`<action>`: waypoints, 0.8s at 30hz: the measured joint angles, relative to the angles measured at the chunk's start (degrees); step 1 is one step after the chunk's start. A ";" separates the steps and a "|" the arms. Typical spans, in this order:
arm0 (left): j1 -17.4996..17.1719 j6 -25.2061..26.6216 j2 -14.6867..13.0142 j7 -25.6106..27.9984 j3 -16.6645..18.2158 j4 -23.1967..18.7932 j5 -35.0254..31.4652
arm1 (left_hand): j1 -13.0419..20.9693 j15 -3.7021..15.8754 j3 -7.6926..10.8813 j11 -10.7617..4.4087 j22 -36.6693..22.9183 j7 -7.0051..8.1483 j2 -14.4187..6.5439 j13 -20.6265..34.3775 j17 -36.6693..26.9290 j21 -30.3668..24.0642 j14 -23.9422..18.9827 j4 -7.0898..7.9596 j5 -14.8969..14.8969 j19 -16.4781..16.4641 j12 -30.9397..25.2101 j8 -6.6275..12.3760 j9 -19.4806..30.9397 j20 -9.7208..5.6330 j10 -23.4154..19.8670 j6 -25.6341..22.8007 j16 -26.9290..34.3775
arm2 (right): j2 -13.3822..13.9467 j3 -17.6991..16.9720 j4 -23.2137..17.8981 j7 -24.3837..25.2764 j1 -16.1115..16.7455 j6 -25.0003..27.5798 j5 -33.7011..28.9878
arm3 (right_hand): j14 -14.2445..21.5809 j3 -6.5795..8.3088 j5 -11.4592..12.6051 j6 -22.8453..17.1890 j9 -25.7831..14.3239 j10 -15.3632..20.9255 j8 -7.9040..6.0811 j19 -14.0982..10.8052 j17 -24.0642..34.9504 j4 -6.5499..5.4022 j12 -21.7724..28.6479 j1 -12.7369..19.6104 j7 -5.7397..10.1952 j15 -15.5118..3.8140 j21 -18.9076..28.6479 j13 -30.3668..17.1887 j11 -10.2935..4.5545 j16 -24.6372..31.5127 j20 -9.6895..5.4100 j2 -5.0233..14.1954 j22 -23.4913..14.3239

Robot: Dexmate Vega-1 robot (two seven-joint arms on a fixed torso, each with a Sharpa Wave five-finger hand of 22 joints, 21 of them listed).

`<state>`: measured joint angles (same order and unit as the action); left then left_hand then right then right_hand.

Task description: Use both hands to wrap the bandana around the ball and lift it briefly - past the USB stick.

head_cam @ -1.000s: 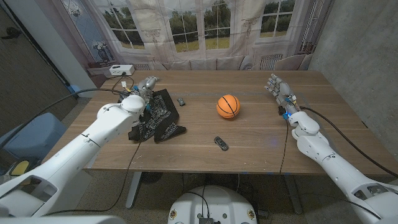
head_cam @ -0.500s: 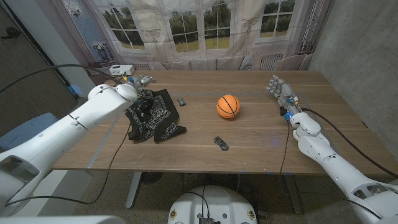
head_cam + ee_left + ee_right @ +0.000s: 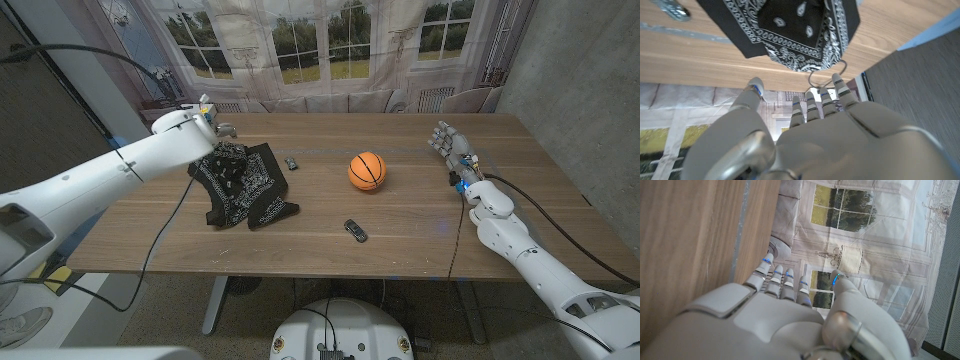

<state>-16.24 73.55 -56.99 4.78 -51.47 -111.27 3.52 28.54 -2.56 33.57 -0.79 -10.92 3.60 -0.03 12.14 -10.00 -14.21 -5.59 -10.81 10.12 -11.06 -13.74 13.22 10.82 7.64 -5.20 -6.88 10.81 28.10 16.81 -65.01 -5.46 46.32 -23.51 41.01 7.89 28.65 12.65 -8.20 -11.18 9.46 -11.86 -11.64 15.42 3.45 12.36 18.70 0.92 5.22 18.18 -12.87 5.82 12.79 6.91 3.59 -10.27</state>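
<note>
Hardly begun, by my reading — the bandana (image 3: 243,185) lies crumpled on the table, well to the left of the ball (image 3: 367,170), nothing wrapped or lifted. The left hand (image 3: 810,135) hovers at the bandana's far-left edge, fingers spread, holding nothing; the right hand (image 3: 449,142), well right of the ball, is likewise released. The USB stick (image 3: 291,162) (small, hard to make out) sits between bandana and ball.
</note>
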 measured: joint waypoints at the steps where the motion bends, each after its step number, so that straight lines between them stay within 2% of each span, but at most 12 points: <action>1: 1.44 0.77 -0.11 -1.19 -1.64 0.31 -1.40 | 0.69 0.33 -0.39 -0.34 0.00 0.44 0.69 0.00 0.00 0.00 -0.27 0.07 0.07 -0.28 -0.13 0.33 0.00 -0.28 -0.23 -0.44 0.00 | -0.01 0.01 0.00 0.10 0.00 0.00 -0.05 | 0.09 -0.06 0.00 0.00 0.00 0.00 0.00 0.00 0.00 0.04 0.00 0.00 0.00 0.10 0.00 0.09 0.00 0.00 0.00 0.00 0.00; 6: 7.95 3.14 -0.26 -7.32 -10.20 2.24 -7.94 | 3.12 1.47 -1.45 -2.18 0.00 3.06 3.12 0.00 0.00 -0.21 -0.57 0.38 1.17 -1.43 -0.13 0.42 0.00 -1.01 -0.59 -1.73 0.00 | -0.11 0.08 -0.16 0.65 0.00 0.00 -0.34 | 0.09 -0.29 -0.03 0.00 0.00 0.00 0.00 0.00 0.00 -0.19 0.00 0.00 0.00 0.10 0.00 0.11 0.00 0.00 0.00 0.00 0.00; 10: 12.98 4.30 0.72 -13.29 -18.95 5.48 -14.23 | 4.34 2.06 -2.89 -2.56 -0.01 5.65 5.40 0.00 0.00 -0.21 -0.57 0.70 2.51 -1.73 -0.13 0.07 0.14 -1.31 -0.51 -1.50 0.00 | -0.24 0.19 -0.28 1.14 0.00 0.02 -0.60 | 0.09 -0.29 -0.45 0.00 -0.01 -0.01 0.00 0.00 0.00 -0.19 0.00 -0.01 0.00 0.09 0.00 0.11 0.00 0.00 -0.01 0.01 0.00; 11: 12.98 4.53 0.72 -14.99 -18.95 5.48 -15.93 | 4.41 2.06 -3.09 -2.72 -0.01 6.13 6.11 0.04 0.00 -0.21 -0.56 0.83 2.72 -1.73 -0.13 0.03 0.23 -1.31 -0.67 -1.49 0.00 | -0.28 0.22 -0.29 1.14 0.00 0.02 -0.60 | 0.09 -0.29 -0.45 0.00 -0.01 -0.01 0.00 0.00 0.00 -0.19 0.00 -0.24 0.00 0.09 0.00 0.11 0.00 0.00 -0.01 0.25 0.00; 13: 16.08 4.97 2.05 -19.03 -24.55 8.43 -20.08 | 4.63 2.06 -3.91 -2.72 -0.01 6.89 7.28 0.27 0.00 -0.21 -0.56 0.92 3.23 -1.76 -0.13 -0.23 0.26 -1.28 -0.67 -1.29 0.00 | -0.36 0.28 -0.34 1.50 0.00 0.04 -0.81 | 0.31 -0.29 -0.45 0.00 -0.01 -0.01 0.00 -0.04 0.00 -0.19 0.00 -0.25 0.00 -0.12 0.00 0.11 0.00 0.00 0.03 0.25 0.00; 14: 16.08 5.13 2.05 -20.83 -24.55 8.43 -21.94 | 4.77 2.06 -4.25 -2.72 -0.01 7.23 7.68 0.27 0.00 -0.21 -0.56 0.96 3.56 -1.95 -0.13 -0.31 0.27 -1.09 -0.67 -1.33 0.00 | -0.40 0.33 -0.38 1.50 0.00 0.04 -0.81 | 0.42 -0.29 -0.45 -0.08 -0.01 -0.01 0.00 -0.22 0.01 -0.19 0.00 -0.25 0.08 -0.23 0.00 0.10 0.00 0.00 0.21 0.25 0.00; 16: 16.08 5.31 2.05 -23.29 -24.55 8.43 -24.50 | 4.82 2.32 -4.95 -3.07 -0.01 7.49 8.63 0.28 0.00 -0.21 -0.30 1.01 4.05 -2.26 -0.13 -0.52 0.27 -1.21 -0.32 -1.07 0.00 | -0.46 0.42 -0.42 1.82 -0.05 0.09 -1.00 | 0.41 -0.29 -0.45 -0.33 -0.01 -0.01 0.00 -0.31 0.01 -0.19 0.00 -0.24 0.31 -0.22 -0.08 0.10 0.00 0.00 0.30 0.25 0.00; 17: 20.18 5.52 4.02 -26.19 -31.88 12.38 -27.52 | 4.73 2.36 -5.14 -3.21 -0.01 7.58 8.71 0.28 0.00 -0.21 -0.26 0.98 4.33 -2.34 -0.13 -0.62 0.27 -1.29 -0.18 -0.99 0.00 | -0.49 0.44 -0.44 1.91 -0.09 0.11 -1.07 | 0.41 -0.29 -0.45 -0.51 -0.01 -0.01 0.00 -0.31 0.01 -0.19 0.00 -0.24 0.11 -0.22 -0.33 0.10 0.00 0.00 0.30 0.24 0.00; 18: 20.93 5.57 4.45 -28.30 -33.27 13.15 -29.66 | 4.68 2.36 -5.43 -3.21 -0.01 7.58 9.08 0.28 0.00 -0.21 -0.26 1.19 4.33 -2.35 -0.13 -0.75 0.27 -1.30 -0.18 -0.99 0.00 | -0.53 0.48 -0.46 1.97 -0.14 0.12 -1.13 | 0.41 -0.29 -0.45 -0.52 -0.01 -0.01 0.00 -0.31 0.01 -0.19 0.00 -0.24 0.11 -0.22 -0.45 0.10 0.00 0.00 0.30 0.25 0.01; 19: 22.71 5.63 5.50 -30.22 -36.65 15.12 -31.57 | 4.88 2.36 -5.57 -3.21 -0.01 7.62 9.29 0.28 0.00 -0.21 -0.26 1.33 4.69 -2.35 -0.13 -0.75 0.27 -1.30 -0.18 -0.90 0.00 | -0.56 0.51 -0.47 2.12 -0.18 0.15 -1.29 | 0.41 -0.29 -0.45 -0.52 -0.01 -0.01 0.00 -0.31 0.01 -0.19 0.00 -0.24 0.11 -0.22 -0.45 0.10 0.00 0.00 0.30 0.24 0.00; 23: 24.95 5.95 7.35 -36.17 -41.98 19.02 -39.20 | 5.11 2.72 -6.45 -3.21 -0.01 6.53 9.51 0.48 -0.10 -0.21 -0.21 1.58 5.84 -2.66 -0.13 -1.71 0.28 -1.61 -0.18 1.15 0.00 | -0.70 0.66 -0.47 2.47 -0.42 0.23 -1.55 | 0.40 -0.62 -0.45 -0.52 -0.01 -0.01 0.00 -0.31 0.01 -0.19 0.00 -0.46 0.11 -0.22 -0.45 0.10 0.00 0.00 0.30 0.46 0.00; 24: 24.97 5.98 7.37 -36.71 -42.04 19.07 -40.10 | 5.18 2.80 -6.62 -3.21 -0.01 6.19 9.59 0.53 -0.22 -0.21 -0.29 1.57 6.14 -2.66 -0.13 -1.82 0.46 -1.62 -0.17 1.85 0.00 | -0.74 0.69 -0.47 2.53 -0.49 0.25 -1.62 | 0.40 -0.68 -0.45 -0.52 -0.01 -0.01 0.00 -0.31 0.01 -0.12 0.00 -0.46 0.11 -0.22 -0.45 0.10 0.00 0.00 0.30 0.46 0.00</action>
<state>8.74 79.53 -49.62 -31.93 -93.51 -92.20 -36.58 33.72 0.24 26.95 -4.00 -10.93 9.79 9.55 12.67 -10.22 -14.42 -5.88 -9.23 16.26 -13.72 -13.87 11.40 11.28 6.03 -5.37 -5.03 10.81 27.36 17.50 -65.48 -2.92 45.83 -23.27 39.39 8.30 27.97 12.19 -8.72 -11.19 9.44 -11.86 -11.95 15.43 3.33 12.36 18.24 1.03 5.00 17.72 -12.77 5.82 12.79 7.20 4.05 -10.27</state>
